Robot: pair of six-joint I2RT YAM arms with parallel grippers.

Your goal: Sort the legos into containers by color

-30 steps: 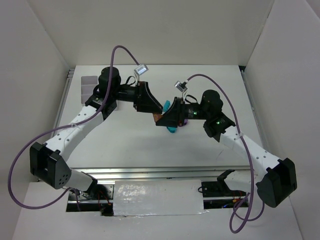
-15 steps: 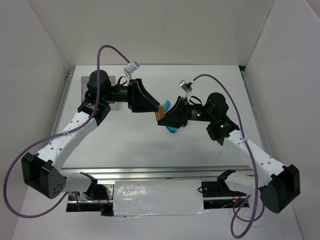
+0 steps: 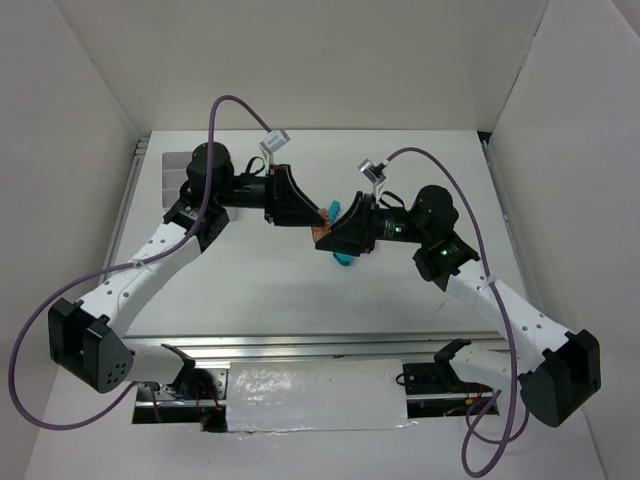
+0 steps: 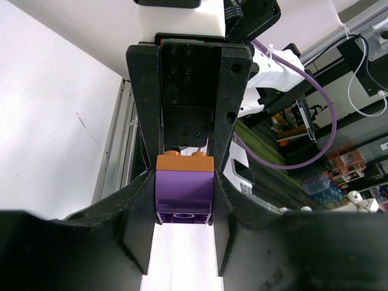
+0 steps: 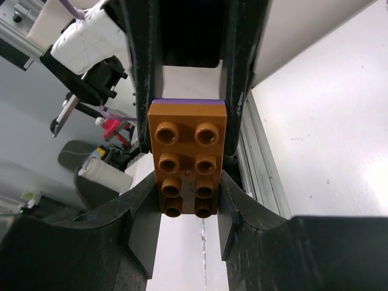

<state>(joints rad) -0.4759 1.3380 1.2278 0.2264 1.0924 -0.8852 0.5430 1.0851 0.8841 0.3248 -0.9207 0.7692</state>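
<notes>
Mid-air: left hand [image 4: 185, 182] pinches purple lego [image 4: 185, 200]; right hand [image 5: 189, 182] pinches brown lego [image 5: 188, 145], joined. Half hidden beneath right hand: teal lego [image 3: 345, 260]. White tabletop [image 3: 300, 290], white walls [image 3: 300, 60].

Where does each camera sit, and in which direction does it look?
Top external: above and behind the arms, facing down at the table; both arms show, left gripper facing right gripper.
Left wrist: on that wrist, facing along its own fingers, which clamp the purple lego.
Right wrist: on that wrist, facing along its own fingers, which clamp the brown lego.
Shared: both wrist views show the joined legos, from opposite ends.
</notes>
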